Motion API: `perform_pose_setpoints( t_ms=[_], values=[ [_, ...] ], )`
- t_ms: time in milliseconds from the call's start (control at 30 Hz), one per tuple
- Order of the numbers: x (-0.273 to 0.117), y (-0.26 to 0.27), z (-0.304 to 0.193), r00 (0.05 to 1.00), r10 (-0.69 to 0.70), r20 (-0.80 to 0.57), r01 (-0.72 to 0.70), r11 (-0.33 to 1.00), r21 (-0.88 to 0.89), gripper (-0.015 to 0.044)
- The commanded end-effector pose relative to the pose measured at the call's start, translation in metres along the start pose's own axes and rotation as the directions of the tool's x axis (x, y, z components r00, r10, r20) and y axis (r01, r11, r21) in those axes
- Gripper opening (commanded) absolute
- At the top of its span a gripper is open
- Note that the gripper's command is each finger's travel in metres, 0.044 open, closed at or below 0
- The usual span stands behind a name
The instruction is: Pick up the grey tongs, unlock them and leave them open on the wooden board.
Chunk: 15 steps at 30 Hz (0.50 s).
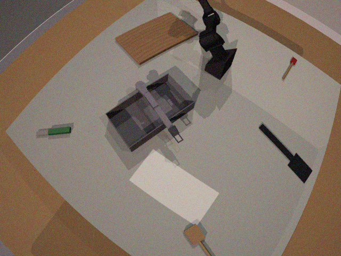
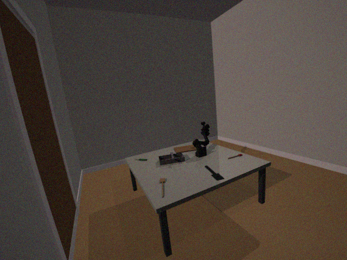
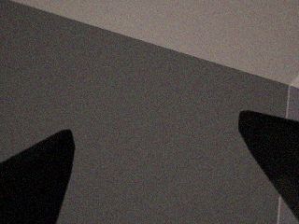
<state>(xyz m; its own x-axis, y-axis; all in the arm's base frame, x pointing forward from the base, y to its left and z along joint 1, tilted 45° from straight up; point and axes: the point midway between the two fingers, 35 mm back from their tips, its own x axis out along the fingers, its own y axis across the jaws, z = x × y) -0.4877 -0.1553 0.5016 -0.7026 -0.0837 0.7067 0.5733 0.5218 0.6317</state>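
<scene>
The grey tongs [image 1: 149, 98] lie across the dark roasting tin [image 1: 148, 138] [image 2: 168, 160], resting over both long walls. Their rounded end juts past the wall nearer the board. Their dark end with a thin wire loop juts past the opposite wall. The arms look closed together. The wooden board [image 1: 154, 38] [image 2: 183, 149] lies flat beside the arm, with nothing on it. My gripper [image 3: 157, 129] is open and empty, its two black fingers wide apart against a plain wall. It is raised high, away from the tongs, and outside the top view.
The arm's base [image 1: 220, 64] [image 2: 200, 151] stands near the tin and board. A black spatula [image 1: 300, 168] [image 2: 216, 175], a red-headed tool [image 1: 293, 61] [image 2: 239, 155], a green-handled tool [image 1: 59, 130] [image 2: 142, 160], a wooden square-headed tool [image 1: 194, 234] [image 2: 162, 180] and a white rectangle [image 1: 173, 185] lie around.
</scene>
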Motion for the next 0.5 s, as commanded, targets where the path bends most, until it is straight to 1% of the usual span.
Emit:
perform_pose_setpoints(
  t_ms=[0,133,167,300,467],
  values=[
    [0.000,0.003,-0.001,1.000,0.005,-0.003,-0.005,1.000,0.000,0.0374],
    [0.000,0.023,-0.008,0.999,0.044,-0.025,-0.044,0.999,0.007,0.0269],
    [0.000,0.026,-0.009,0.999,0.046,-0.028,-0.046,0.999,0.014,0.0260],
    [0.000,0.054,-0.020,0.993,0.099,-0.061,-0.098,0.995,0.021,0.0260],
    [-0.009,0.121,-0.044,0.964,0.227,-0.141,-0.221,0.974,0.053,0.0260]
  ],
)
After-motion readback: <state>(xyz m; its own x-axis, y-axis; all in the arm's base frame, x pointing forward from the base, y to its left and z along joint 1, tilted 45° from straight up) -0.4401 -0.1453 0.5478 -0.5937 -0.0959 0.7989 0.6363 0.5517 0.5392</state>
